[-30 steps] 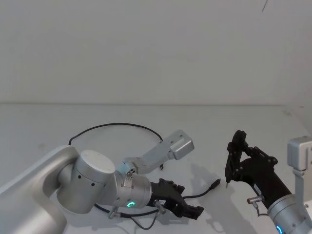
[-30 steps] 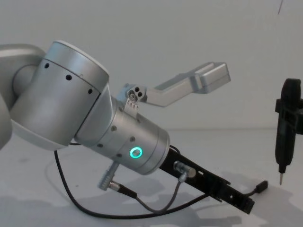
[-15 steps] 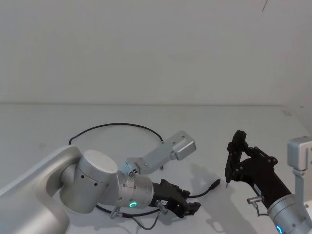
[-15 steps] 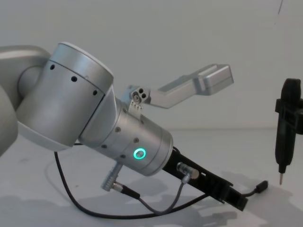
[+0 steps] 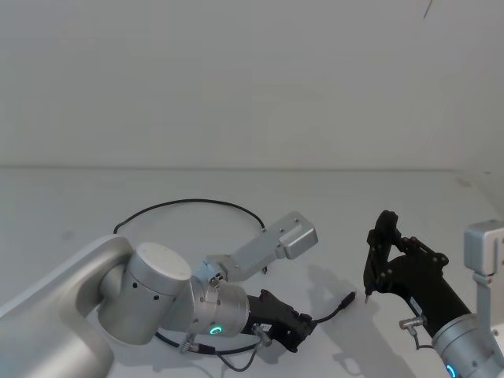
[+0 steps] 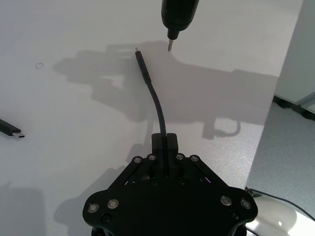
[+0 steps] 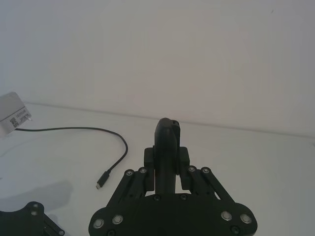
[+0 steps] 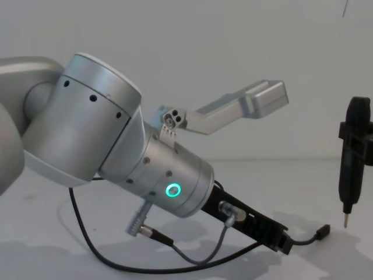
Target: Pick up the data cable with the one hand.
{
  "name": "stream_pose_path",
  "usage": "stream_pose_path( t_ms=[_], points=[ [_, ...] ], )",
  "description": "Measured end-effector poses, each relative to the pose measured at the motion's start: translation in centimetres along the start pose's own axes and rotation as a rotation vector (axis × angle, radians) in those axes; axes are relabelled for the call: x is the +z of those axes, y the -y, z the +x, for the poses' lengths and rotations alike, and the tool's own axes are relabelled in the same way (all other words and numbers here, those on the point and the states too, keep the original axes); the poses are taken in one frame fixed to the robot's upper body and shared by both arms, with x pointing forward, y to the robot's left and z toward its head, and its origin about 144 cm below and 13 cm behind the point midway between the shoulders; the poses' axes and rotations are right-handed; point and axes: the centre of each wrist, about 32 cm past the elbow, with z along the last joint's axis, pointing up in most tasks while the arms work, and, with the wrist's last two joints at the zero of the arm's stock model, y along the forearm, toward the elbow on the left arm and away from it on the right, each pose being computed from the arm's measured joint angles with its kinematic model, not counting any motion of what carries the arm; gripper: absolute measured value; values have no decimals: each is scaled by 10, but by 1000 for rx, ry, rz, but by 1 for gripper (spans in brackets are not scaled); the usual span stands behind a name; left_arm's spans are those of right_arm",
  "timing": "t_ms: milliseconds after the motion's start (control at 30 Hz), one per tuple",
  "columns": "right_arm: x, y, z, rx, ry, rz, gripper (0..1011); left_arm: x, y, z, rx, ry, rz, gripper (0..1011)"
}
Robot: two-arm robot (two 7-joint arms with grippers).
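The data cable [image 5: 189, 201] is a thin black cord arcing over the white table behind my left arm. Its near stretch runs to a small plug [image 5: 346, 299] on the table. My left gripper [image 5: 303, 324], flat and black on the silver wrist with a green ring, lies low over the table. In the left wrist view this gripper [image 6: 165, 141] is shut on the cable [image 6: 156, 101] a short way back from the plug [image 6: 139, 55]. From the chest, the cable [image 8: 306, 239] leaves the gripper [image 8: 284, 242] tip. My right gripper [image 5: 383, 232] is shut on a slim dark tool [image 8: 351, 157], held upright beside the plug.
The tool's metal tip [image 6: 171, 45] hangs just past the plug. A short grey lead [image 8: 192, 256] with silver plugs loops under my left wrist. The cable's other plug [image 6: 11, 130] lies apart on the table. The table edge [image 6: 275, 98] drops to the floor on the right.
My left gripper has stayed in place and closed on the cable. The right arm and tool have not moved.
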Motion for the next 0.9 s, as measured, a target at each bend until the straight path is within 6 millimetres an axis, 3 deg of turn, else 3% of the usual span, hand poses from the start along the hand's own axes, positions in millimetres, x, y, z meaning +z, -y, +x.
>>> stream_pose_path(
  t_ms=[300,567,900],
  points=[
    [2,0,0,1,-2,9,279,0,0,0,0,1,0,40],
    [15,-4,0,20,-17,67,279,0,-3,0,10,28,-17,40],
    [34,-12,3,44,-22,147,279,-3,-21,2,42,80,-81,40]
  ],
)
